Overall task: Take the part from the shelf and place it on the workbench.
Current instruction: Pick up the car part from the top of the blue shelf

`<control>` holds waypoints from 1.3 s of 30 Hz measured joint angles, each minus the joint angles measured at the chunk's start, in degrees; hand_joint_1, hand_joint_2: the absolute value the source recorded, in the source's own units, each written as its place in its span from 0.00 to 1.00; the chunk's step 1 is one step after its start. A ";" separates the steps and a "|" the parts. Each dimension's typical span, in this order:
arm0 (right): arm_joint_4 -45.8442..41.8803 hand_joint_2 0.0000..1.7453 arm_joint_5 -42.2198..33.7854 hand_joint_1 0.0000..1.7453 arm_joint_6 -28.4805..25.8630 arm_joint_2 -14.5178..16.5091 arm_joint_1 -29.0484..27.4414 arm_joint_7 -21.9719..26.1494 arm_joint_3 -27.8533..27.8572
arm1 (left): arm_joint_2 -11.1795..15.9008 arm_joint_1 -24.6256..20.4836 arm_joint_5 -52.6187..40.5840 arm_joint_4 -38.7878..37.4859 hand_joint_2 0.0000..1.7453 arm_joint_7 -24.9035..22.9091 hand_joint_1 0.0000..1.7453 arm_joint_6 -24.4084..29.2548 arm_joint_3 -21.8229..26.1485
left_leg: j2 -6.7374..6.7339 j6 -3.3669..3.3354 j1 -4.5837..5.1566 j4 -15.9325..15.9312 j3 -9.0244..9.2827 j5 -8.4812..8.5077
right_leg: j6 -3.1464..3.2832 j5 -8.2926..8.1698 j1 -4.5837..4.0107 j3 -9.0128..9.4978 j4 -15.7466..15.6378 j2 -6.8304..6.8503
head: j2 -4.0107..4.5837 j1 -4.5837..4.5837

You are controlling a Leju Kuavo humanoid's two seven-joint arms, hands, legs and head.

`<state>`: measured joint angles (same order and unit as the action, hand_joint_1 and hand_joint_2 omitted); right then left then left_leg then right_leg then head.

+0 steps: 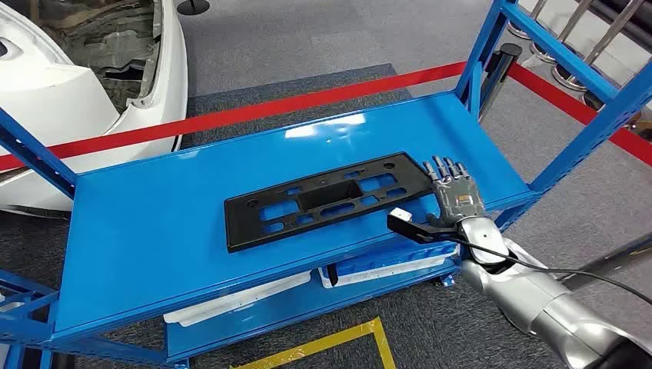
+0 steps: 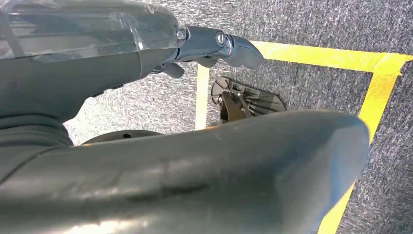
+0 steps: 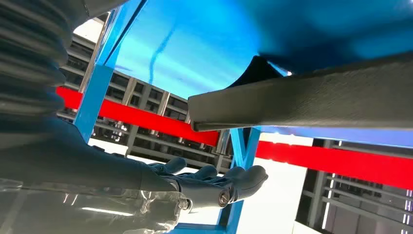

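A flat black plastic part with rectangular cut-outs (image 1: 327, 200) is seen lying on the top deck of a glossy blue metal shelf (image 1: 154, 231), its long axis running from about 8 o'clock to 2 o'clock. The silver right hand (image 1: 455, 196) is held at the part's 3 o'clock end, just beside it, with fingers stretched out and apart and nothing gripped. The left hand (image 2: 219, 46) is seen above grey carpet marked with yellow tape (image 2: 375, 83); whether its fingers are apart or together cannot be told.
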<state>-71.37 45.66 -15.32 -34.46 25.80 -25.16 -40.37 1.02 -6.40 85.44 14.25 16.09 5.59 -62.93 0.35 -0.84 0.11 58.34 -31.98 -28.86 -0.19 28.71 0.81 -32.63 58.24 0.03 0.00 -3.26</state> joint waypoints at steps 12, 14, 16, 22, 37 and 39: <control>-0.02 1.00 2.04 0.00 -1.76 0.03 -0.26 0.47 0.70 | 0.11 -0.02 -1.08 0.01 0.00 -0.02 0.00 -0.41 -0.98 | 0.00 0.00 0.00 0.00 0.00 0.00 | 0.00 0.00 0.00 0.02 0.00 0.00 | 0.00 0.00; -0.04 1.00 2.49 0.00 -1.80 0.12 -0.11 0.74 0.70 | 0.14 -0.02 -1.22 0.01 0.00 -0.02 0.00 -0.41 -1.15 | 0.00 0.00 0.00 0.00 0.00 0.00 | 0.00 0.00 0.00 0.03 0.00 0.00 | 0.00 0.00; -0.10 1.00 2.99 0.00 -1.89 0.32 0.24 1.09 0.70 | 0.16 -0.03 -1.36 0.01 0.00 -0.02 0.00 -0.41 -1.28 | 0.00 0.00 0.00 0.00 0.00 0.00 | 0.00 0.00 0.00 0.04 0.00 0.00 | 0.00 -0.01; -0.60 1.00 4.38 0.00 -2.25 1.82 2.60 2.45 0.56 | 0.15 -0.12 -1.44 0.02 0.00 -0.02 0.00 -0.60 -1.77 | 0.00 0.00 -0.01 -0.01 0.03 0.00 | 0.00 0.00 -0.01 0.09 0.01 0.00 | 0.00 -0.01; 0.23 1.00 3.19 0.00 -5.05 7.88 8.57 5.01 -1.80 | 0.14 -0.26 -1.49 0.05 0.00 -0.02 0.00 -0.71 -2.22 | 0.02 0.01 -0.02 -0.01 0.03 0.01 | 0.00 0.00 -0.02 0.10 0.01 0.01 | 0.00 0.00; 0.68 1.00 2.71 0.00 -5.35 8.62 9.03 5.26 -2.09 | 0.14 -0.27 -1.49 0.05 0.00 -0.06 0.00 -0.71 -2.23 | 0.02 0.01 -0.02 -0.01 0.03 0.01 | 0.00 0.00 -0.02 0.10 0.01 0.00 | 0.00 0.00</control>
<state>-70.70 48.36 -20.67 -25.83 34.82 -19.90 -42.46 1.16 -6.67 83.95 14.30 16.03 4.87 -65.16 0.37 -0.83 0.09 58.33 -31.95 -28.86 -0.19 28.71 0.79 -32.53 58.25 0.04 0.00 -3.26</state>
